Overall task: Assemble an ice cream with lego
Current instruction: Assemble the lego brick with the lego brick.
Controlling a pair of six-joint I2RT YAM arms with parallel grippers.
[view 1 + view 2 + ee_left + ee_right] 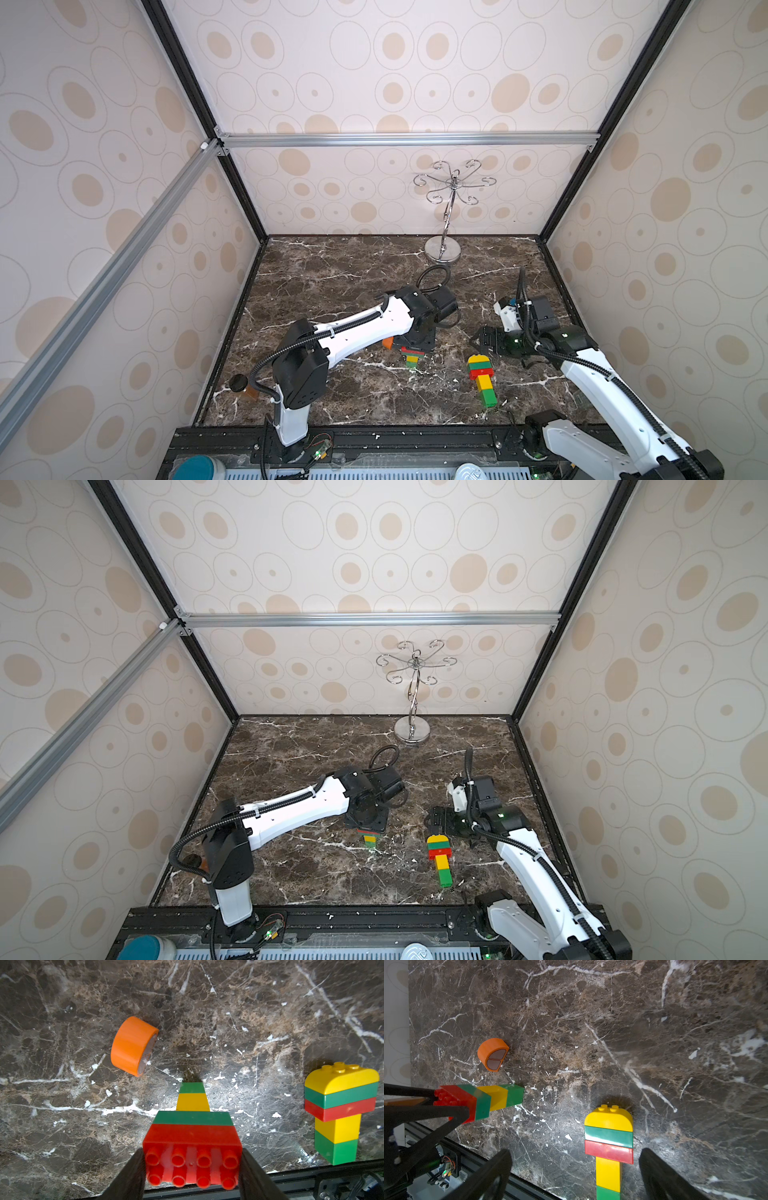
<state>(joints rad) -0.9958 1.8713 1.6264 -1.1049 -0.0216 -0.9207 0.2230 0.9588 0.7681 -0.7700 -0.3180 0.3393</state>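
Note:
My left gripper [192, 1167] is shut on the red studded brick [192, 1136] that tops a red, green, yellow and green lego stack [412, 359]. The stack's green end points down at the marble; I cannot tell whether it touches. An orange domed piece [133, 1045] lies on its side beside that stack and also shows in the right wrist view [493, 1054]. A second lego assembly [481, 378], with a yellow dome over green, red, yellow and green, lies flat to the right. My right gripper [575, 1151] hangs open over it, fingers either side of its stem, touching nothing.
A silver hooked stand [444, 249] stands at the back of the marble table [332, 282]. A small black-capped object [239, 382] sits at the front left corner. A black rail [374, 436] runs along the front edge, and patterned walls close in the other sides.

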